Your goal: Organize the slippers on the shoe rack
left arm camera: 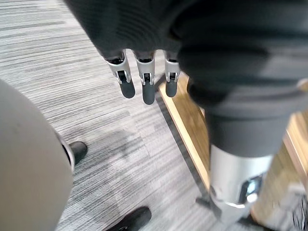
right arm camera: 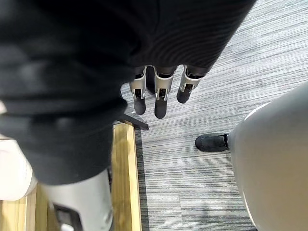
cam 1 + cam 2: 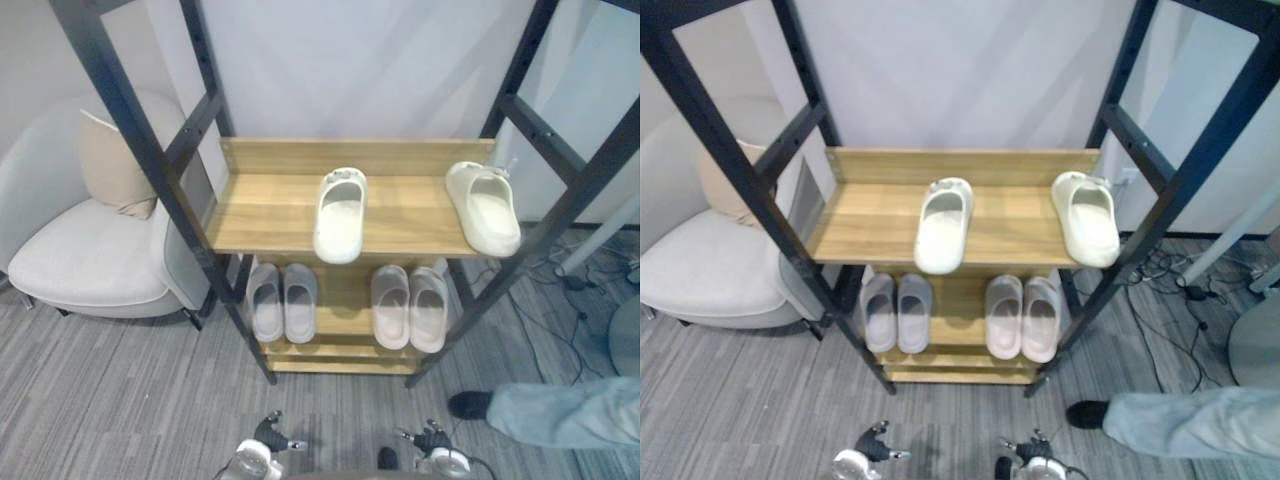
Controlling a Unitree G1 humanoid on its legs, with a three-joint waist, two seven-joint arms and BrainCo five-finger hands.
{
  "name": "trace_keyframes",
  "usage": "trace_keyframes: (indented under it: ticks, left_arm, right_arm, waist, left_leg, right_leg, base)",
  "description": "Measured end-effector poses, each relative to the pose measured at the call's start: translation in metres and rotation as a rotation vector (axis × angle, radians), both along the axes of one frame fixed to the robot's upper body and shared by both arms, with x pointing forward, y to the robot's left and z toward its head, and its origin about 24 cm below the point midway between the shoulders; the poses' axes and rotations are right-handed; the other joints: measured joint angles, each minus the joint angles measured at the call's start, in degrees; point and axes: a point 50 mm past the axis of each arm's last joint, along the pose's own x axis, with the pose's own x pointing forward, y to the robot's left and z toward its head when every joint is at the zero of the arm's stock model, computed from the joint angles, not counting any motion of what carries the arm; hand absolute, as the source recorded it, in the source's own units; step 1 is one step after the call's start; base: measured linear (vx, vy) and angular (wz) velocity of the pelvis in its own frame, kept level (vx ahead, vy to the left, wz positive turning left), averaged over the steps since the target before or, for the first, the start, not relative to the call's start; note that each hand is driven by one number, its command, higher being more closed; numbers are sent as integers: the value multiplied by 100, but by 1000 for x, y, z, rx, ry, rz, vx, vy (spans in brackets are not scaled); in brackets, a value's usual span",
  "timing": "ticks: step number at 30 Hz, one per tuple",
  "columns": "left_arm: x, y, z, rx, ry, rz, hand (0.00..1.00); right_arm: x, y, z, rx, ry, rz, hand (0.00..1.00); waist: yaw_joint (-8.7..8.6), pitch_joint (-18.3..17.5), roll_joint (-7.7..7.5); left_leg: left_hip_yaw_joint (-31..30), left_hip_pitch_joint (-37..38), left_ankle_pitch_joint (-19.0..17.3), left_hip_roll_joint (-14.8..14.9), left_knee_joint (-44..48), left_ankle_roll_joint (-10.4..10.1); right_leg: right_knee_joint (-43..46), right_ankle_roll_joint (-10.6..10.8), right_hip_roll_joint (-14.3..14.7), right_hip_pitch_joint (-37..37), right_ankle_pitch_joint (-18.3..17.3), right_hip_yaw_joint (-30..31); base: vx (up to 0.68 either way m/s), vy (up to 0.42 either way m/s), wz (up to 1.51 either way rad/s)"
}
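- Left hand point(image 1: 143, 84) is seen hanging low over the grey carpet point(image 1: 72, 72), fingers straight and slack, with nothing held. The right hand point(image 2: 161, 98) is posed the same way, loose and empty, near the foot of the shoe rack point(image 3: 152, 150).
- Only the right arm is judged to be at rest, and no reach toward a shelf is shown.
- A person's leg point(image 3: 560, 412) is seen on the carpet at 4 o'clock in the head view.
- On the lower shelf point(image 3: 343, 300), at 6 o'clock, a grey pair point(image 3: 282, 300) and a pink pair point(image 3: 410, 305) are lined up neatly; this part is judged done.
- On the upper shelf point(image 3: 260, 215), the middle cream slipper point(image 3: 340, 215) is set near the centre. The end cream slipper point(image 3: 485, 207) is set at 3 o'clock, well apart and turned askew, possibly overhanging the shelf end.
- What is left, by judgement, is for the cream two to be brought together and squared.
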Motion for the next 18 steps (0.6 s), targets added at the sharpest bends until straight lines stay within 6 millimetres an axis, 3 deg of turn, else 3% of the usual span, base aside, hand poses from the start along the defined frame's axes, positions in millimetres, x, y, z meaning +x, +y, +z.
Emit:
trace_keyframes:
  ticks: [4, 6, 7, 9, 10, 12, 13, 15, 17, 18]
  left_arm:
    - [6, -24, 4, 6, -33, -224, 0]
    - [18, -62, 18, -50, -133, -472, 0]
    - [18, -63, 19, -53, -138, -479, 0]
    - [27, -109, 45, -185, -272, -686, 0]
    - [28, -114, 49, -204, -288, -708, 0]
    - [25, -156, 89, -442, -412, -812, 0]
    - [25, -159, 93, -463, -425, -819, 0]
    - [27, -180, 134, -666, -534, -810, 0]
    - [31, -183, 151, -730, -590, -797, 0]
    - [41, -182, 177, -798, -683, -780, 0]
  right_arm:
    - [0, 2, 0, -6, 1, 36, 0]
    - [-1, -1, 0, -14, 2, 40, 0]
    - [-1, -1, 0, -14, 2, 40, 0]
    - [0, -1, 1, -19, -9, 47, 0]
    - [0, -2, 1, -19, -9, 47, 0]
    - [2, -2, 1, -27, -14, 66, 0]
    - [2, -2, 1, -27, -15, 66, 0]
    - [6, -1, 2, -27, -23, 69, 0]
    - [6, -1, 3, -29, -24, 71, 0]
    - [6, -1, 3, -34, -23, 78, 0]
  waist:
    - [-6, -8, 13]
    - [-7, -22, 38]
    - [-7, -22, 38]
    - [-11, -29, 53]
    - [-11, -31, 57]
    - [-21, -51, 112]
    - [-23, -51, 117]
    - [-62, -70, 164]
    - [-61, -88, 190]
    - [-60, -114, 230]
  left_leg:
    - [-1, -1, 0, 0, 0, 0]
    - [-10, -9, -1, -4, -2, -2]
    - [-10, -10, -1, -4, -2, -2]
    - [-38, -22, 0, -6, -4, -1]
    - [-40, -23, 0, -7, -4, -1]
    - [-80, -29, 4, -23, -7, 5]
    - [-88, -30, 4, -25, -7, 6]
    - [-139, -40, 12, -37, -8, 17]
    - [-143, -39, 14, -39, -8, 21]
    - [-153, -38, 24, -44, -16, 25]
  right_leg:
    - [0, 0, 0, 1, 0, 1]
    - [1, 0, -3, -2, 0, -2]
    - [1, 0, -3, -2, 0, -2]
    - [3, 4, -3, -4, -4, -19]
    - [6, 5, -3, -4, -5, -21]
    - [16, 12, -11, -6, -13, -38]
    - [15, 12, -12, -6, -13, -38]
    - [1, 11, -18, -10, -13, -51]
    - [1, 10, -20, -9, -12, -52]
    - [0, 8, -25, -9, -10, -56]
  base:
    - [0, 0, 0]
    - [0, 0, 0]
    - [0, 0, 0]
    - [0, 0, 3]
    - [0, 0, 4]
    - [0, 0, 3]
    - [0, 0, 0]
    - [0, 0, 0]
    - [-15, -9, 1]
    - [-39, -20, 2]
